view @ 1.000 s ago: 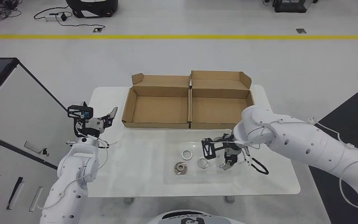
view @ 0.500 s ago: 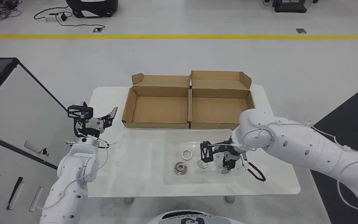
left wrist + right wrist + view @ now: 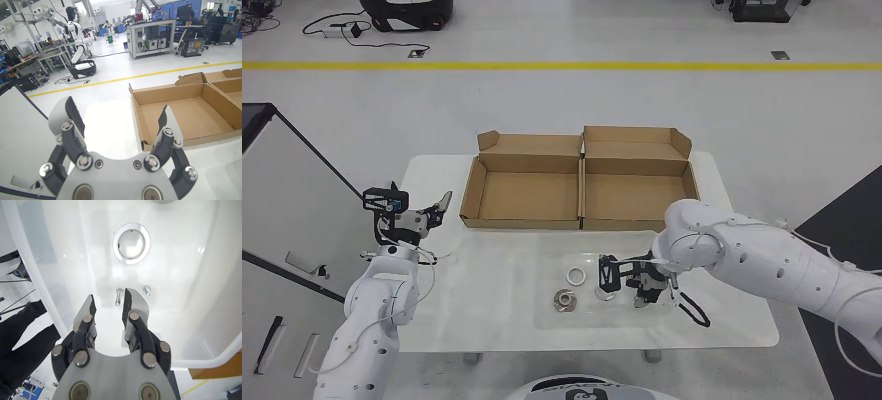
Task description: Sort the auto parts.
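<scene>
One bolt, lying flat, shank toward gripper

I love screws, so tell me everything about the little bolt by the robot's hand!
The bolt is small, shiny silver metal, with a six-sided head and a threaded shaft. It lies flat on the white tray floor, just ahead of the open right hand, close beside one of its fingers; I cannot tell if they touch. Nothing grips it.

A yellow line crosses the pale floor.
</scene>
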